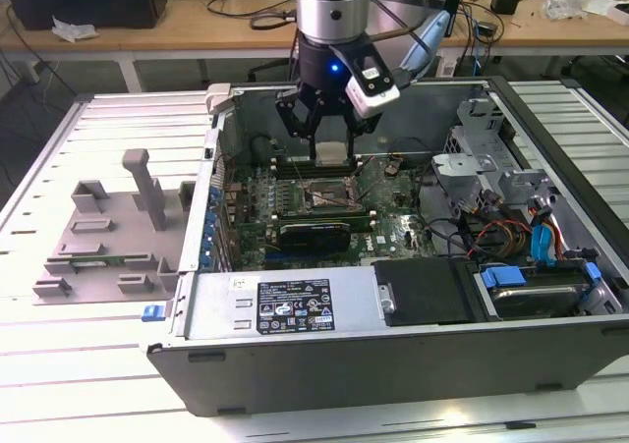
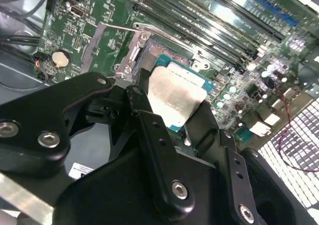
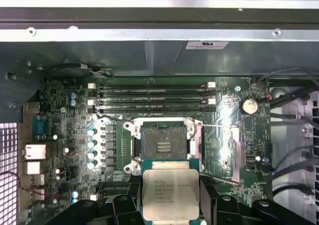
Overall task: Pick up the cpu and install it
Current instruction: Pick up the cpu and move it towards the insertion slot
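Observation:
My gripper point(image 1: 332, 140) hangs inside the open computer case point(image 1: 295, 310), shut on the cpu point(image 1: 334, 151). The cpu is a flat silver square with a green rim, held by its edges between the black fingers point(image 3: 124, 205). In both wrist views it hovers just above the motherboard: cpu point(image 3: 170, 192) beside the open, empty socket point(image 3: 163, 145), and cpu point(image 2: 174, 98) overlapping the edge of the socket point(image 2: 158, 53). The socket's metal frame is flipped open, and the socket point(image 1: 329, 195) lies below the gripper.
Memory slots point(image 3: 154, 98) run along the far side of the socket. A grey plastic tray point(image 1: 103, 237) with upright blocks sits on the table at the exterior view's left. Drive cage and cables point(image 1: 501, 197) crowd the case at the exterior view's right.

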